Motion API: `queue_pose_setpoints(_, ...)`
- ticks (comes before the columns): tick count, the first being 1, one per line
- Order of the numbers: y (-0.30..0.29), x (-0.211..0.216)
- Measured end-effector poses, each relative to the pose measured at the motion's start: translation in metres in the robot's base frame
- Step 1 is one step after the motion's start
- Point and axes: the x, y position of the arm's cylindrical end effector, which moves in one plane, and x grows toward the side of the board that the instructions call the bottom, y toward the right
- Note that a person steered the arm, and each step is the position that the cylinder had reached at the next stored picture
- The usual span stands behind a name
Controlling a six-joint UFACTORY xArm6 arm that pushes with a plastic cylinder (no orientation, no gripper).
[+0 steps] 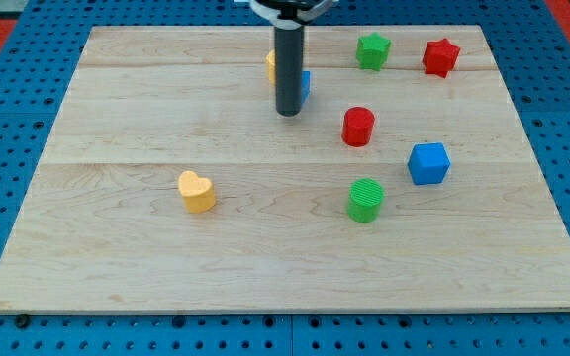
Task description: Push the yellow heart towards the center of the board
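Observation:
The yellow heart (197, 191) lies on the wooden board (117, 119), left of and below the board's middle. My tip (288, 114) rests on the board above the middle, well up and to the right of the heart and apart from it. The rod hides most of a yellow block (271, 65) and a blue block (305, 87) just behind it.
A red cylinder (358, 127) stands right of my tip. A blue cube (428, 163) and a green cylinder (365, 200) lie lower right. A green star (372, 50) and a red star (440, 57) sit at the view's top right.

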Motion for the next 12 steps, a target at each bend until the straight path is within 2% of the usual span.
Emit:
queue_pose_setpoints(3,-0.051,0.096)
queue_pose_setpoints(6,-0.128,0.134)
queue_pose_setpoints(7,-0.173,0.119)
queue_pose_setpoints(8,-0.185,0.124)
queue_pose_setpoints(9,-0.164,0.174)
queue_pose_setpoints(10,-0.119,0.181)
queue_pose_setpoints(11,-0.078,0.168)
queue_pose_setpoints(12,-0.074,0.156)
